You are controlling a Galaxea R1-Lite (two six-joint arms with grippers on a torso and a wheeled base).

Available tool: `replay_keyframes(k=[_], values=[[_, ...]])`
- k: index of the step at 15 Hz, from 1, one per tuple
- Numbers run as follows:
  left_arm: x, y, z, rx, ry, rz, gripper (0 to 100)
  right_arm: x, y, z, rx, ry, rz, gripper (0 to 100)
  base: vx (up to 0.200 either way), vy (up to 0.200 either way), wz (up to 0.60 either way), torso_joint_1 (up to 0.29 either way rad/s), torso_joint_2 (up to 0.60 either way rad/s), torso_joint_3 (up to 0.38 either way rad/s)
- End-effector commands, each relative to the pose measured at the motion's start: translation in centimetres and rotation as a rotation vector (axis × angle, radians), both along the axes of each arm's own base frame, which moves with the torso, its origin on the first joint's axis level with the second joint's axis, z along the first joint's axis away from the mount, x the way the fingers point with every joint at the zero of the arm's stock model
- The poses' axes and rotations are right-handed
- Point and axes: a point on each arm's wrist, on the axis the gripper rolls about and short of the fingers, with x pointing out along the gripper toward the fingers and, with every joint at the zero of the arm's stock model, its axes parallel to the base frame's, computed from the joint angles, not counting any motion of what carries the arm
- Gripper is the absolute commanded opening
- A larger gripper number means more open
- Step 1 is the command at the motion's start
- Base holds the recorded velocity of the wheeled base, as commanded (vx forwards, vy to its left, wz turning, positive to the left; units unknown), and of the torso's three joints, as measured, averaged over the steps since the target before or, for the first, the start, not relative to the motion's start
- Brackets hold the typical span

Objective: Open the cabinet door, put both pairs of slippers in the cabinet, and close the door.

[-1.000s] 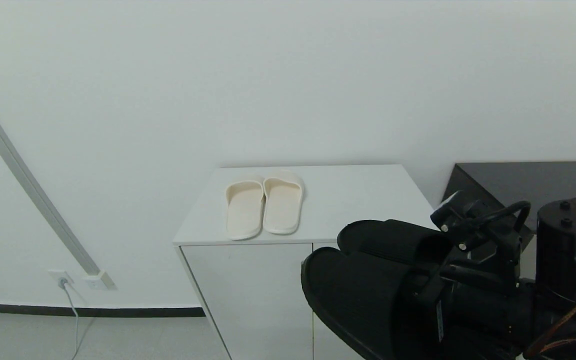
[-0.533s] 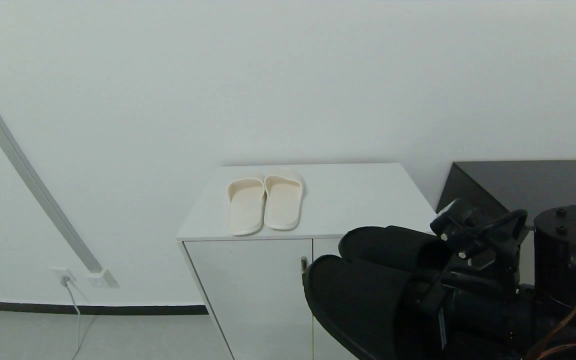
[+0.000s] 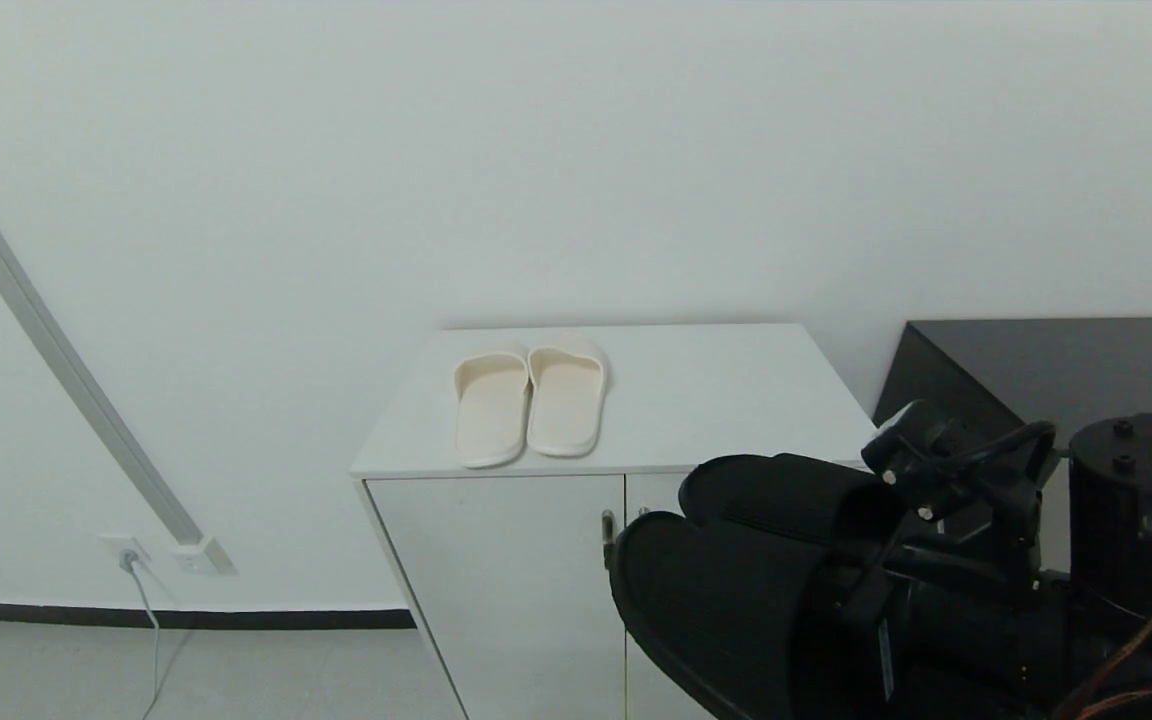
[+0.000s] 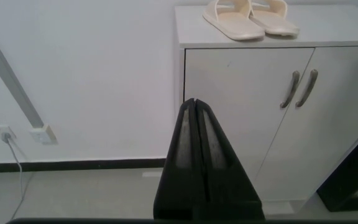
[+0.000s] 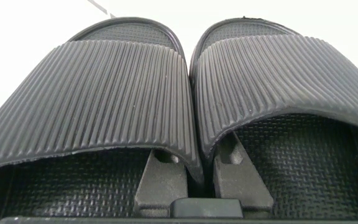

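Neatly, cream slippers point(image 3: 528, 405) atop white cabinet point(image 3: 726, 400) against wall point(image 3: 576, 150)

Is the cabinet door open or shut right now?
Shut. Both cabinet doors lie flush with the cabinet front, their handles hang side by side, and no interior shows.

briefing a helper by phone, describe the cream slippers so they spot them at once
Find the white cabinet against the white wall, both doors shut. On the left half of its top lie the cream slippers, side by side, toes to the wall. They are the only pale pair; the black pair is held in the right gripper, off the cabinet.
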Motion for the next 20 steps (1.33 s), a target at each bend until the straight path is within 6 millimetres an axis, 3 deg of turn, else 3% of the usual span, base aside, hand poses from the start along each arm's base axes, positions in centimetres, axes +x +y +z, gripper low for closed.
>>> replay_keyframes(k=[1,5,6,20], values=[[0.0,0.0,0.0,0.000,0.000,0.001,0,0.0,0.0,-0.2,-0.004,0.004,0.000,0,0.000,0.000,0.00,-0.154,0.34,0.183],[0.0,0.0,0.0,-0.002,0.000,-0.001,0,0.0,0.0,-0.2,-0.004,0.004,0.000,0,0.000,0.000,0.00,-0.196,0.47,0.258],[0.0,0.0,0.0,-0.008,0.000,-0.001,100,0.0,0.0,-0.4,-0.012,0.011,0.002,0,0.000,0.000,0.00,-0.222,0.57,0.310],[0.0,0.0,0.0,-0.003,0.000,-0.007,100,-0.1,-0.3,-2.5,-0.032,0.036,0.012,0,0.000,0.000,0.00,-0.197,0.52,0.320]])
